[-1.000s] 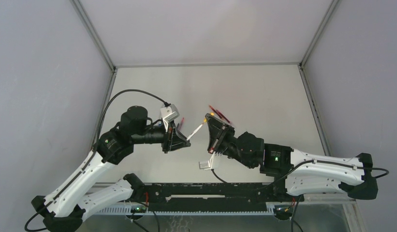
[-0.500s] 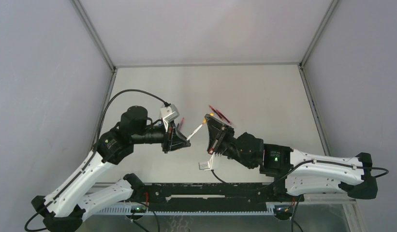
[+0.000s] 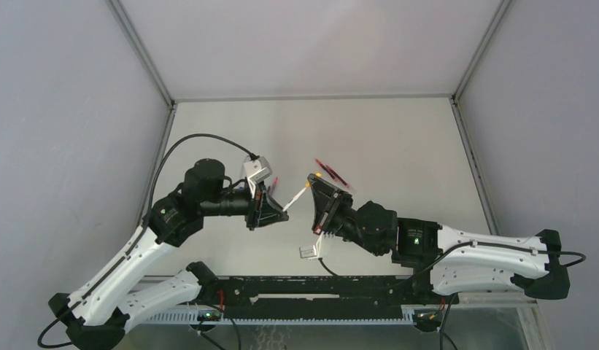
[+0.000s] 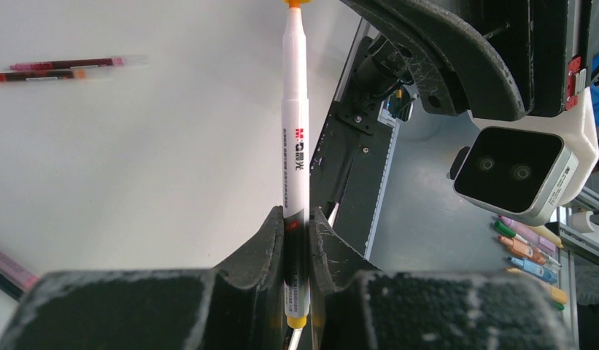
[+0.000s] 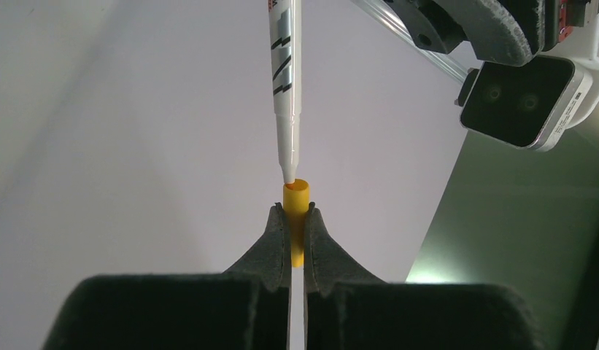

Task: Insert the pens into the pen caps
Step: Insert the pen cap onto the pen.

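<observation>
I have the left gripper (image 3: 273,211) (image 4: 297,219) clamped tight on the lower part of the pen (image 3: 297,195) (image 4: 295,131), fingers pinching the white barrel just above its yellow-orange end. The pen slants from there toward the far right, held over the table (image 3: 398,138) between the two arms. On the barrel I read a red "M&G" logo with Chinese characters beside it. The finer print below is too small to make out. From the right wrist view I see black slash marks on the barrel's other side.

The right gripper (image 3: 311,182) (image 5: 297,216) is closed narrow on the yellow-orange cap (image 5: 297,198), its open mouth facing the pen. The pen tip sits right at that mouth, touching the rim. I cannot tell whether it has gone in.

Two reddish pens (image 3: 331,171) (image 4: 59,69) lie side by side on the table, just beyond the right gripper
</observation>
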